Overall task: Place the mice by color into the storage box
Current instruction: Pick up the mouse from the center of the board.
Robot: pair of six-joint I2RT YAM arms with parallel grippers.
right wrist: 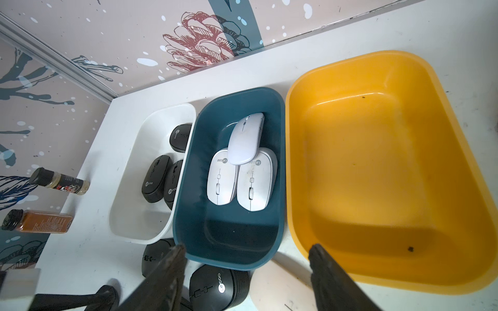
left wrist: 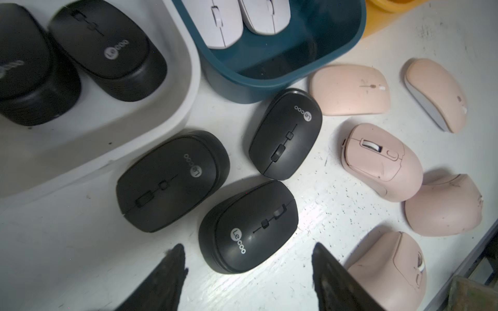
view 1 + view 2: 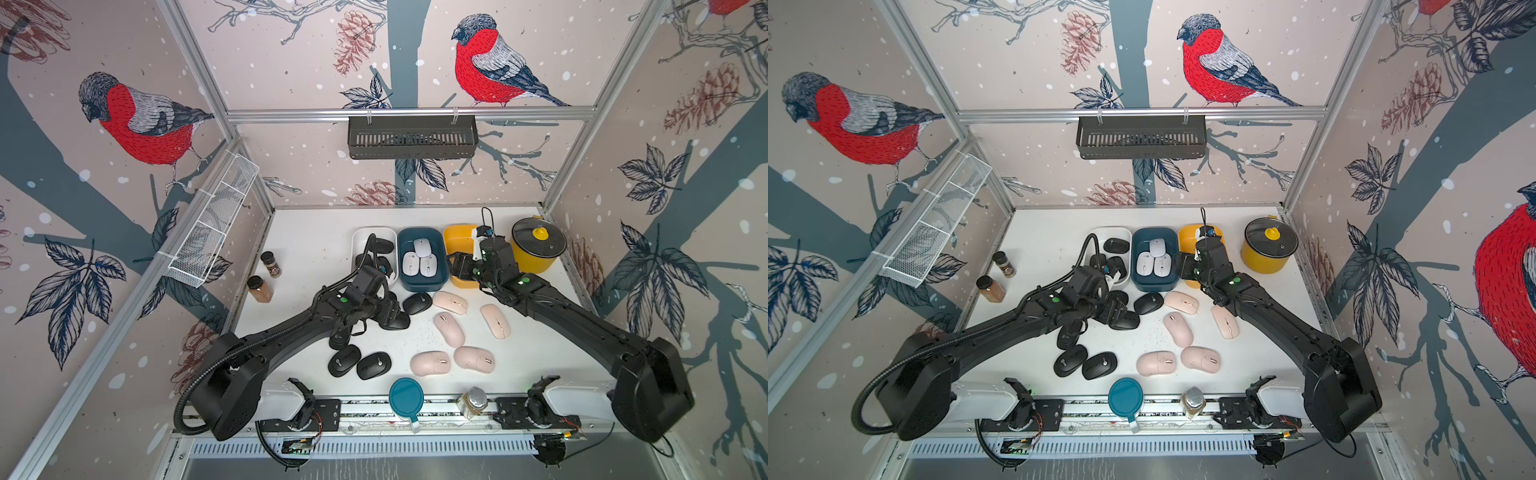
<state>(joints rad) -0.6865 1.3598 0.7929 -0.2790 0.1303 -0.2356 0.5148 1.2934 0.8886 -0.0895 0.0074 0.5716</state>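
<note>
hovering left claw [image 2: 248, 245] parted and empty over a black mouse [image 2: 242, 229] on the table [image 2: 80, 255], right claw [image 1: 247, 246] parted, empty, by blue box [image 1: 229, 258] of white mice [image 1: 250, 183], pink mice [image 3: 449, 328] loose on table

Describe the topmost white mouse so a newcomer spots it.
Three bins line the table's back; take the middle, dark teal bin. Of its three white mice, it is the slim white mouse lying atop the other two, flatter and showing no logo.
</note>
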